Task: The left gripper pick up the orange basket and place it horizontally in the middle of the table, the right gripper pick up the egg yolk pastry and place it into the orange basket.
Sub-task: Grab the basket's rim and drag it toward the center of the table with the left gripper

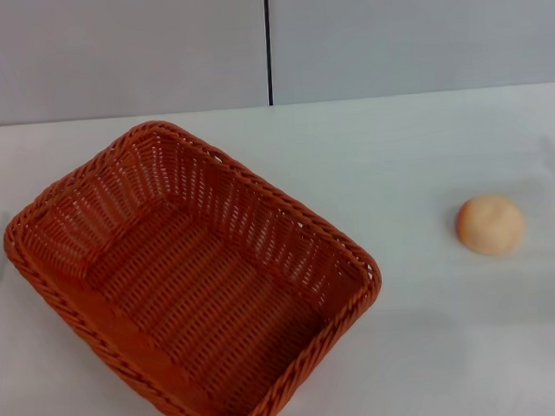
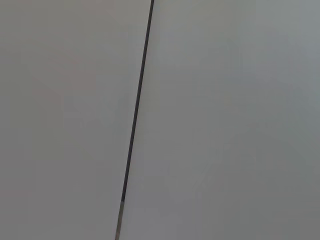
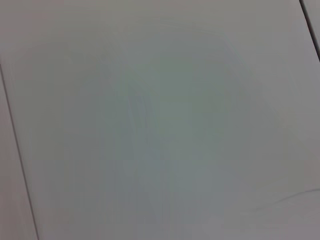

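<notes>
**Basket skewed on the left, pastry alone on the right**

Head view: the orange basket (image 1: 193,284) sits empty on the white table (image 1: 416,162), turned diagonally at the robot's left. The egg yolk pastry (image 1: 490,224) rests well apart at the right. Neither gripper appears.

Left wrist view: grey wall panels with a dark seam (image 2: 136,107).

Right wrist view: blank pale surface; finger state cannot be told.

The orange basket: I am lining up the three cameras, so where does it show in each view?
Head view: the orange basket lies askew at left and centre on the table, empty.
Left wrist view: not in it, only grey wall panels.
Right wrist view: not in it, only a pale surface.
Shared landmark: the dark wall seam, also in the left wrist view.
</notes>
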